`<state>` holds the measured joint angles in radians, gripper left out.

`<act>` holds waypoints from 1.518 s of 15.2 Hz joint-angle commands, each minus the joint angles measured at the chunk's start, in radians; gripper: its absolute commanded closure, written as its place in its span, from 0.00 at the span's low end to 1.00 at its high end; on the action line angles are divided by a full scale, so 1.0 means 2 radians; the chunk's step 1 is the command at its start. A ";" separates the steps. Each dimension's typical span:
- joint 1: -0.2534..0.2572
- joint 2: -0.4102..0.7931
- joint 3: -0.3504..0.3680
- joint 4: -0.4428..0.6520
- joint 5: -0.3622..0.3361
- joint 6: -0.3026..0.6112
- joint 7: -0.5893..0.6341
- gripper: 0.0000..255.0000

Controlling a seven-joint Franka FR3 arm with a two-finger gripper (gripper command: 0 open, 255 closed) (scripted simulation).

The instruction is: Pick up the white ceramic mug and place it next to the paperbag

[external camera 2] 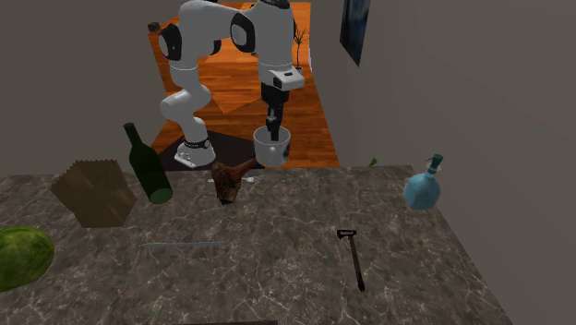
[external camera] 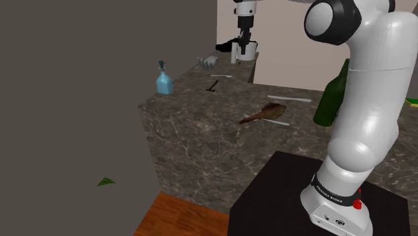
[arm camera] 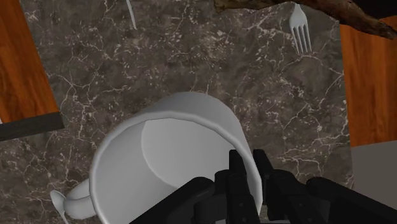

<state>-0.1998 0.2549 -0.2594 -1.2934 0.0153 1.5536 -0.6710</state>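
In the second exterior view, a green melon (external camera 2: 18, 257) sits at the left edge of the counter (external camera 2: 277, 277). Next come the brown paperbag (external camera 2: 92, 192) and, just beside it, a dark green bottle (external camera 2: 146, 168). Right of the bottle lies a brown wooden piece (external camera 2: 229, 180). Near it, held up in the air above the counter, is the white mug (external camera 2: 272, 150), well apart from the paperbag. The black hand (external camera 2: 273, 137) comes down from above and pinches the mug's wall, one finger inside the rim and one outside, as the wrist view shows. The mug does not touch the counter. Further right lie a black tool (external camera 2: 353, 257) and a blue flask (external camera 2: 424, 187).
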 commanded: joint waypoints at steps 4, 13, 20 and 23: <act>-0.012 -0.081 -0.014 -0.108 -0.019 0.030 -0.031 1.00; -0.047 -0.186 -0.050 -0.228 -0.051 0.054 -0.098 1.00; -0.079 -0.244 -0.086 -0.281 -0.077 0.059 -0.159 1.00; -0.093 -0.262 -0.104 -0.295 -0.088 0.059 -0.188 1.00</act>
<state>-0.3741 -0.2580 -0.4522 -1.8742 -0.1535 1.6706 -1.0222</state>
